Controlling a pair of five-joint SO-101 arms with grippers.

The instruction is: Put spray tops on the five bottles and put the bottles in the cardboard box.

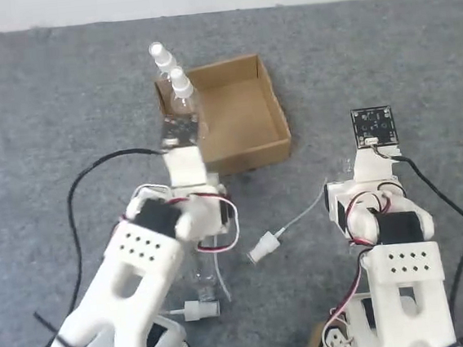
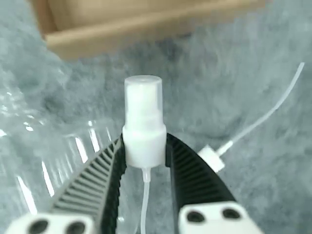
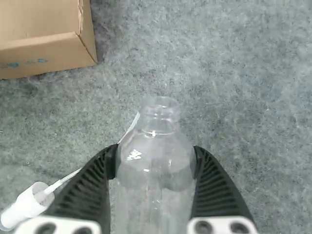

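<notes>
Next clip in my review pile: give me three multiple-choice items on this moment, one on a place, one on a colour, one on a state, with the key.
1. Where is the spray top nearest the right gripper?
A in the cardboard box
B on the grey carpet
C screwed on a bottle

2. What colour is that spray top?
A white
B blue
C black

3. The bottle in the right gripper is:
A capped
B open at the neck
C crushed flat

Key:
1 B, it lies on the carpet with its tube bare.
2 A, it is white.
3 B, the neck has no top on it.

White spray top (image 2: pixel 143 122); clear bottle (image 3: pixel 153 165); brown cardboard box (image 1: pixel 243 123)
</notes>
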